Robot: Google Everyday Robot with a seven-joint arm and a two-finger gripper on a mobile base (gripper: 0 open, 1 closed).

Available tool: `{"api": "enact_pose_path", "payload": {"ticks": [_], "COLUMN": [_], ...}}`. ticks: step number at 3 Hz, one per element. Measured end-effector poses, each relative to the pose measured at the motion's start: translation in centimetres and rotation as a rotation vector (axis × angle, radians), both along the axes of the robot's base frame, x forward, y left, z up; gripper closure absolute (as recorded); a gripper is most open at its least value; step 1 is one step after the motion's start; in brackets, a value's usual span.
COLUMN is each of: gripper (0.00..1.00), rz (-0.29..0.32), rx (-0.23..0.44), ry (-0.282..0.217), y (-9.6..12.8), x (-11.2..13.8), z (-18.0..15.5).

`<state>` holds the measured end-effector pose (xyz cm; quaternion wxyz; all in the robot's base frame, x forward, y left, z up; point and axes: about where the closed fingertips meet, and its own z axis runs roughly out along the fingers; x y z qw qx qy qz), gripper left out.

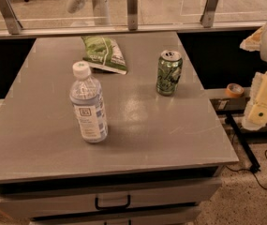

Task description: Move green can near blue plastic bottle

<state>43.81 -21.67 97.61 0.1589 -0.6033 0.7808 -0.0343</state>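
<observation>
The green can [169,72] stands upright on the grey table [137,125], toward the back right, its silver top showing. The blue plastic bottle [89,104] stands upright left of centre, white cap on, about a can's height and a half to the can's front left. The two are apart, with bare tabletop between them. My gripper [263,106] shows as pale cream parts at the right edge of the view, off the table's right side, to the right of the can and a little nearer than it, touching nothing on the table.
A flat green snack bag [104,54] lies at the back of the table, behind the bottle. A roll of orange tape [235,90] sits on a ledge right of the table. A glass rail with metal posts [132,6] runs behind. Drawers with a black handle [112,203] are below the front edge.
</observation>
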Motion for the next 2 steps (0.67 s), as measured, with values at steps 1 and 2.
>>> {"api": "enact_pose_path", "payload": {"ticks": [1,2], "gripper": [0.0,0.0], "rz": [0.0,-0.008], "rx": [0.0,0.111], "ry": [0.0,-0.029], "y": [0.0,0.3], "x": [0.0,1.5], "z": [0.0,-0.4]}}
